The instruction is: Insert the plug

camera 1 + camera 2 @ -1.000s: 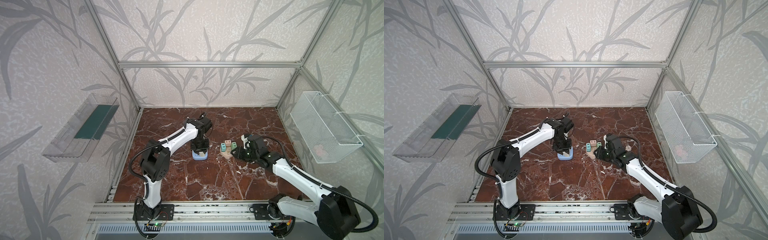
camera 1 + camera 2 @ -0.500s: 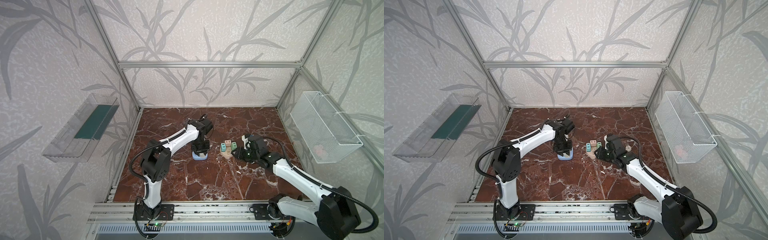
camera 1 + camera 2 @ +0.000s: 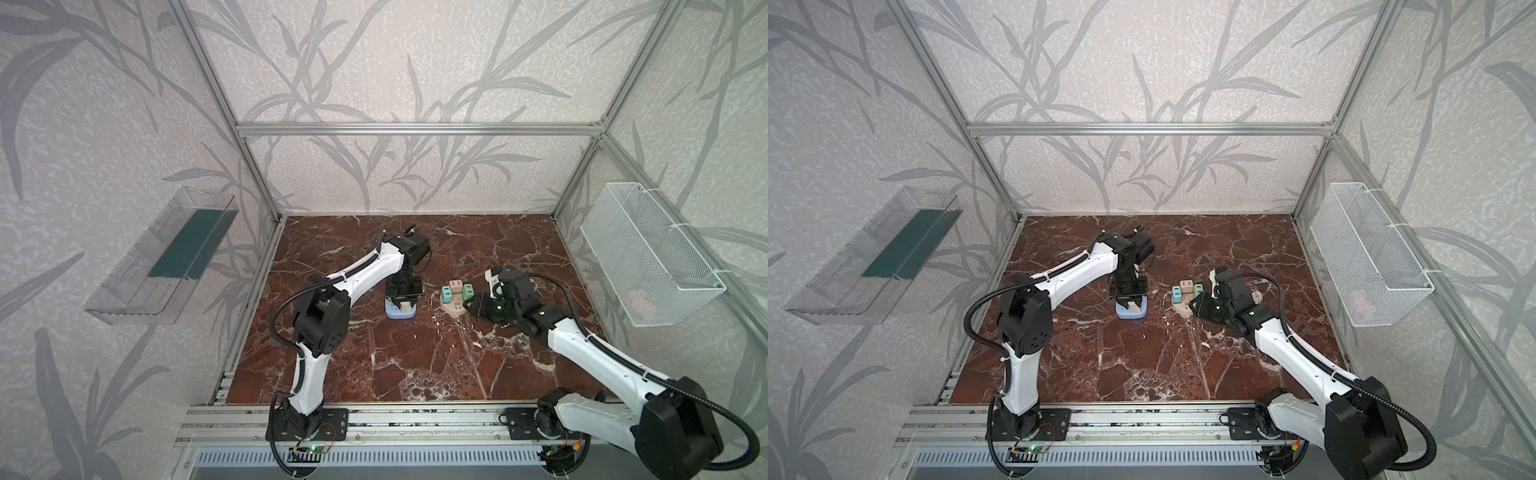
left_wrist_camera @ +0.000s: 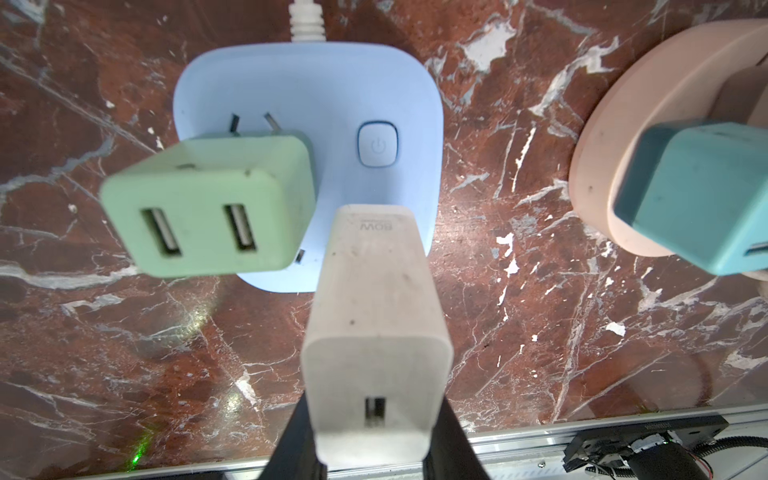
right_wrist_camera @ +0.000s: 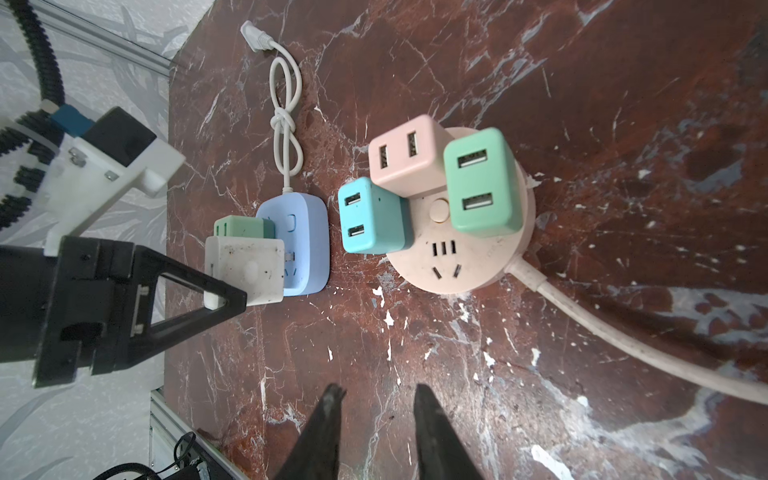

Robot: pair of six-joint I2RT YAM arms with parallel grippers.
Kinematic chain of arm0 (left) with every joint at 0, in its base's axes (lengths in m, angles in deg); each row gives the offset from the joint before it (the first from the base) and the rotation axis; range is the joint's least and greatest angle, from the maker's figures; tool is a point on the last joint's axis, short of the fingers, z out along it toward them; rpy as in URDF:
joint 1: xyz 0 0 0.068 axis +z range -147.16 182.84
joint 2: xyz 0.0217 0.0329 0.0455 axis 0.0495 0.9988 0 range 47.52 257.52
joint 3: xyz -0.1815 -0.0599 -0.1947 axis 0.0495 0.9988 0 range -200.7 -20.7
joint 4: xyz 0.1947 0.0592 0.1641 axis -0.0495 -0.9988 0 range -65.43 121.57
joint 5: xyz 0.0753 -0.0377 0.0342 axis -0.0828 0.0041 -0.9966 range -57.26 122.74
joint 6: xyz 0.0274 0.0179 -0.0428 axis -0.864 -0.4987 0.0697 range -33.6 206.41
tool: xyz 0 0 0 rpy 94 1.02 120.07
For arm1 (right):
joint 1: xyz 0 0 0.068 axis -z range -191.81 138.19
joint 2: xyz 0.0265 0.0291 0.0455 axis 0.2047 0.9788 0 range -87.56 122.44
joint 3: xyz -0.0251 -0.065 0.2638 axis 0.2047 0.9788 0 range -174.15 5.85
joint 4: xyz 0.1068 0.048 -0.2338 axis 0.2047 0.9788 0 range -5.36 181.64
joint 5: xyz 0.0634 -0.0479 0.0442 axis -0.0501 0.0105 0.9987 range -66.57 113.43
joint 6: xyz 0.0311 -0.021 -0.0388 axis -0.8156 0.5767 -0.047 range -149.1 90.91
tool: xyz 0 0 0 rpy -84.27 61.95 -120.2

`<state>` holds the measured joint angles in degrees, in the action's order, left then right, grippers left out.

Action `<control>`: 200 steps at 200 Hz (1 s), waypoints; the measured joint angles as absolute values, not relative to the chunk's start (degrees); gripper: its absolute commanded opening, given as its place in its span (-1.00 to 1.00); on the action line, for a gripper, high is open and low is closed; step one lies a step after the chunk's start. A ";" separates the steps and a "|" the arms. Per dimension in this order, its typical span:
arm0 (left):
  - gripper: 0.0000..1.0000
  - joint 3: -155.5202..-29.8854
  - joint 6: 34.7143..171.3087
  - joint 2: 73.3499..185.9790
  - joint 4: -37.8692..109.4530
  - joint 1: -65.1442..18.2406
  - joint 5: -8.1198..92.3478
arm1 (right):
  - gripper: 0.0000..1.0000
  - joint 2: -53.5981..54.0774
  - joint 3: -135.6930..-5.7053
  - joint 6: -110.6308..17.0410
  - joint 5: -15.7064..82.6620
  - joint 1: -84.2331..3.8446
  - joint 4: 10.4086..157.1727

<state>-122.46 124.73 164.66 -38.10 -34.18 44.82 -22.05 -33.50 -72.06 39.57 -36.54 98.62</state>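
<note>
The left claw (image 4: 372, 438) is clenched on the white plug (image 4: 374, 316), held at the free slots of the blue socket (image 4: 332, 83), lower centre of the left wrist view, beside the green plug (image 4: 208, 208); best square the pins, then press straight down, lest the socket skid.

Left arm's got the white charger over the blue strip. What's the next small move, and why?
Probably press the white charger straight down into the blue strip, held in the left gripper, jaws shut on it. It stands end-on over the strip, close beside the light green adapter plugged there. Its prongs are hidden, so I can't tell if it's seated.
</note>
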 measured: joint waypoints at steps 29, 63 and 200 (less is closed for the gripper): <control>-1.00 -124.49 124.32 166.15 -39.63 -34.18 44.73 | -0.37 -22.05 -33.48 -72.06 40.24 -35.71 98.62; -1.00 -127.83 123.75 168.12 -42.03 -33.78 44.32 | -0.37 -22.05 -33.11 -72.06 41.03 -34.90 98.47; -1.00 -139.37 116.73 176.86 -51.78 -31.25 46.15 | -0.37 -18.57 -32.52 -72.12 44.53 -32.11 96.15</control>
<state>-139.37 116.73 176.86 -51.78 -31.25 46.15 -18.57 -32.52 -72.12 44.53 -32.11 96.15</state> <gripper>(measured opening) 0.281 0.313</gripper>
